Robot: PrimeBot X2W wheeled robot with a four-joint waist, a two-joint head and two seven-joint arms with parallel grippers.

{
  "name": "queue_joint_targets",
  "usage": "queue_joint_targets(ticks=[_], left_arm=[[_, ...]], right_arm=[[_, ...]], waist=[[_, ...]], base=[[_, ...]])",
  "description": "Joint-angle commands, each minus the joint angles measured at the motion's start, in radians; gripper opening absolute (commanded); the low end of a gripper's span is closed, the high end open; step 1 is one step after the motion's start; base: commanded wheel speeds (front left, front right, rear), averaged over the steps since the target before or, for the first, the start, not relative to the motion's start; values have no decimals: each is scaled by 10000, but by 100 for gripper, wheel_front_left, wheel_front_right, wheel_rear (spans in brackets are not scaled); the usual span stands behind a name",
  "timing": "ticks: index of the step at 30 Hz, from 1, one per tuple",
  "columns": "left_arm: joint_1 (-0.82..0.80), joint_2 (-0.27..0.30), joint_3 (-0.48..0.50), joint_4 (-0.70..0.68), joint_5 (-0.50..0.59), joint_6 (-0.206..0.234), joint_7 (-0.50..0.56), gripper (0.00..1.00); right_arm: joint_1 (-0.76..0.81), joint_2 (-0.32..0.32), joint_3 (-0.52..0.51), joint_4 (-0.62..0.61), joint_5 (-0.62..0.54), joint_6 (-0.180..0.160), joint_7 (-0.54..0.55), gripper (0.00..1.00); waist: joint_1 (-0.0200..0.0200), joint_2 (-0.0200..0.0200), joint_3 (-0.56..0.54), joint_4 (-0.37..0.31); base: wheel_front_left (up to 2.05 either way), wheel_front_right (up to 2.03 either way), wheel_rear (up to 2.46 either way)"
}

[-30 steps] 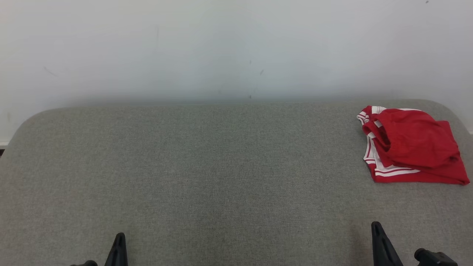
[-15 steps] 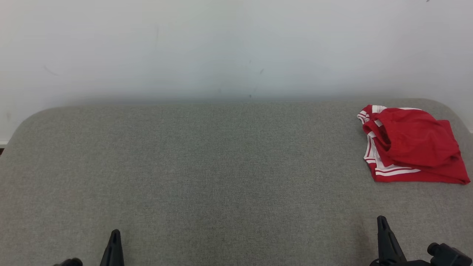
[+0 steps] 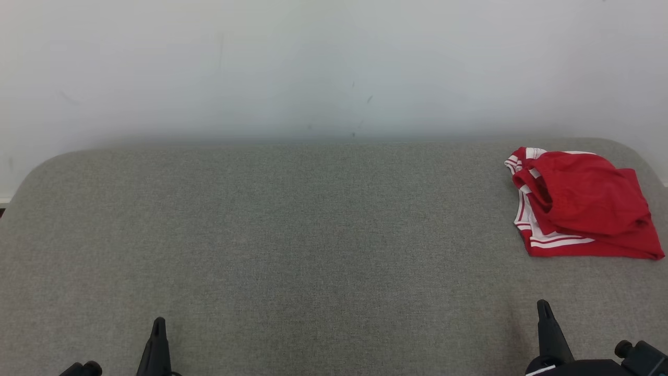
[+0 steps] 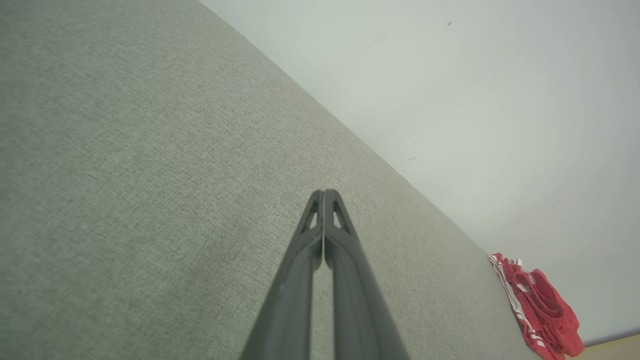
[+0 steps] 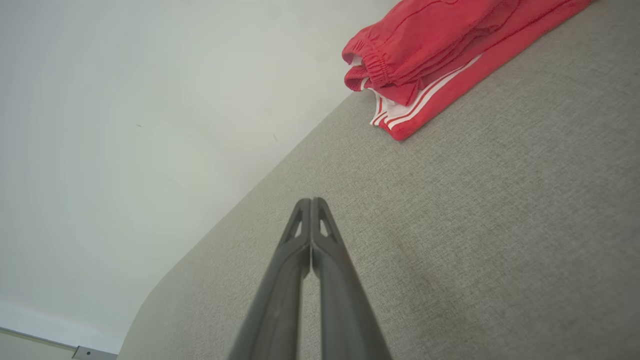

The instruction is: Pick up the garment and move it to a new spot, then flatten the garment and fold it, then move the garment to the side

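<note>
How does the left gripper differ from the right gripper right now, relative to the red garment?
The left gripper sits at the head view's lower left, far across the grey table from the red garment; the right gripper sits at lower right, the garment ahead of it. From the left gripper's wrist view the garment looks small; from the right gripper's, large. Both are shut and empty.

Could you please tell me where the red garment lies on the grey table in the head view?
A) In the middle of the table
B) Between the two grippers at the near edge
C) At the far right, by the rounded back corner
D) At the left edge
C: the red garment lies bunched at the far right of the grey table, by its rounded back corner, ahead of the right gripper and apart from it.
</note>
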Motion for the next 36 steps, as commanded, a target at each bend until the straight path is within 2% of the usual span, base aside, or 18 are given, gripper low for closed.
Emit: queue_joint_targets(ticks=[1, 24, 36], left_arm=[[-263, 42, 62, -174, -410, -66, 83, 0], [-545, 52, 220, -236, -3410, -138, 805, 0], [-628, 56, 286, -248, -4570, -174, 1081, 0]], right_arm=[[-284, -17, -51, -128, 388, 4, 82, 0], [-614, -20, -253, -132, 3276, 6, 830, 0], [-718, -21, -330, -131, 4391, 7, 1119, 0]], waist=[[0, -1, 4, 0], [0, -1, 66, 0], [0, -1, 95, 0]], base=[[0, 0, 0], [0, 0, 0], [0, 0, 0]])
